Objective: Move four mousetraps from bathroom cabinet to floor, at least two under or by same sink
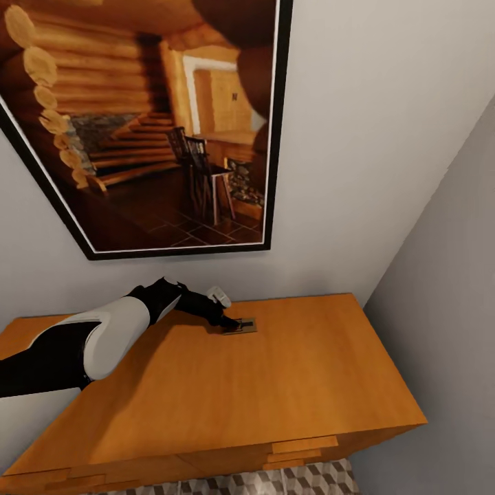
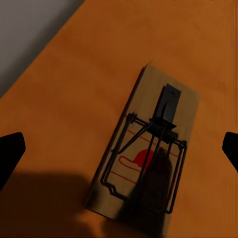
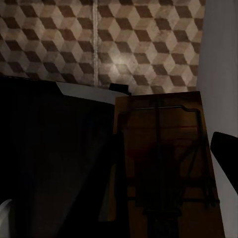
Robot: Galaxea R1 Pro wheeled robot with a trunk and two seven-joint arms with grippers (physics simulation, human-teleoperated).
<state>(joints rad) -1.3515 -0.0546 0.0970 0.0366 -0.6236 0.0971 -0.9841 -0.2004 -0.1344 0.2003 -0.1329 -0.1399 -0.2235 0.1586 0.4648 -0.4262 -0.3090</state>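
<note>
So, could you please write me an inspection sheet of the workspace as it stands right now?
Surface: orange-brown cabinet top, smooth, drawers shut.
Job's things: one mousetrap lies flat on the cabinet top near the wall; a second mousetrap sits close before the right wrist camera, above the cube-patterned bathroom floor.
Clutter: nothing seen.
Grippers: left gripper open, fingers either side of the first trap, not closed on it; right gripper appears shut on the second trap.
Cables: nothing seen.
Surroundings: framed log-cabin picture on a pale wall.

Black-framed log-cabin interior picture (image 1: 151,124) hung tilted, plain white wall (image 1: 385,124)
</note>
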